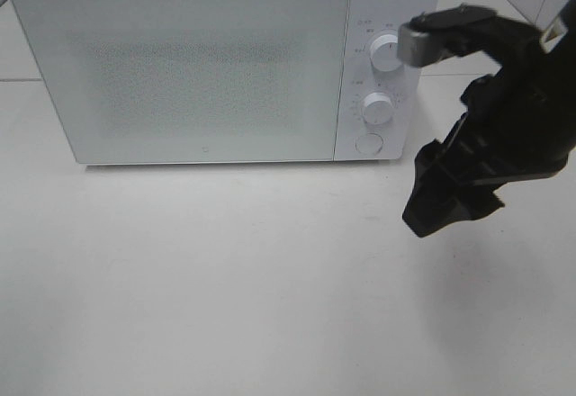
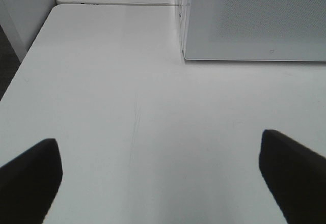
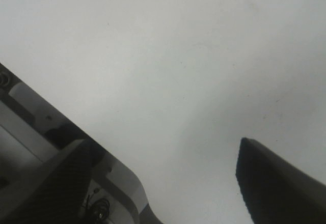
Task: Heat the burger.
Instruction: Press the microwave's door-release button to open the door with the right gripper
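My high camera looks steeply down on the microwave (image 1: 180,72) from its door side. The left wrist camera sits low over the table (image 1: 225,306) behind the left gripper (image 2: 159,145), facing the microwave's door corner, which both views share. The right wrist camera looks closely at the table.

Your view inside the microwave (image 1: 225,65) is blocked by its frosted door (image 1: 180,72), and the dial markings (image 1: 363,25) are too small to read.

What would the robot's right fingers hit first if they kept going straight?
Probably the plain white tabletop. The right gripper tilts down toward it, and nothing shows in between.
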`<action>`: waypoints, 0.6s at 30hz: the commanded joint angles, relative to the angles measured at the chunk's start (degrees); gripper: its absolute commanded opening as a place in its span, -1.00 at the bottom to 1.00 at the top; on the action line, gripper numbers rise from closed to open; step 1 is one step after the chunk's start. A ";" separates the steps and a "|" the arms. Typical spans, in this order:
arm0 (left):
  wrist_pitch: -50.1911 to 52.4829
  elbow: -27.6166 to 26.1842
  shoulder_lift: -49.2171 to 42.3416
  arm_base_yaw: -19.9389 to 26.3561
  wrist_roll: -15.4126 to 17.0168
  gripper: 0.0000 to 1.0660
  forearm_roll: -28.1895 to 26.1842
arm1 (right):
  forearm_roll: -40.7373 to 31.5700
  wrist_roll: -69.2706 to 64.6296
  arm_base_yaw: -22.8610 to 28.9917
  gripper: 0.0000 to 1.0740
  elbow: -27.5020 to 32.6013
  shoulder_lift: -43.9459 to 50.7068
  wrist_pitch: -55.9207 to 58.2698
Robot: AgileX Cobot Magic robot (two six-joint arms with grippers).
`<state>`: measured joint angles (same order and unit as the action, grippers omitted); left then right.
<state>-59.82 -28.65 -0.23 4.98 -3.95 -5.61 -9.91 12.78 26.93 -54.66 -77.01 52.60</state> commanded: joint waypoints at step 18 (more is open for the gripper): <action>0.40 0.17 -1.32 -0.34 0.29 0.89 -0.57 | -0.52 -3.90 -9.34 0.42 16.39 33.92 -2.29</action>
<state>-59.82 -28.65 -0.23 4.98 -3.95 -5.61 -10.31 9.22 18.45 -38.67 -44.12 49.79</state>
